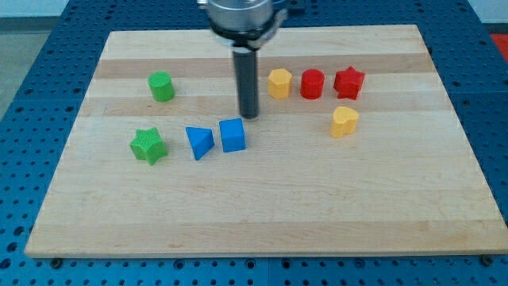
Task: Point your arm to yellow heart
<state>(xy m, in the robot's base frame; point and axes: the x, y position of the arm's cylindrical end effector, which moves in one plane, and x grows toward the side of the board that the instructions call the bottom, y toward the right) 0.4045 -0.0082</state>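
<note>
The yellow heart [344, 121] lies on the wooden board [262, 206] at the view's right of centre. My tip [249, 116] touches the board just above and right of the blue cube [232, 135]. The tip stands well to the left of the yellow heart, with bare board between them. A yellow hexagon [279, 83] sits up and to the right of the tip.
A red cylinder-like block [312, 83] and a red star [348, 82] stand in a row right of the yellow hexagon, above the heart. A blue triangle [199, 142], a green star [148, 146] and a green cylinder [162, 86] lie at the left.
</note>
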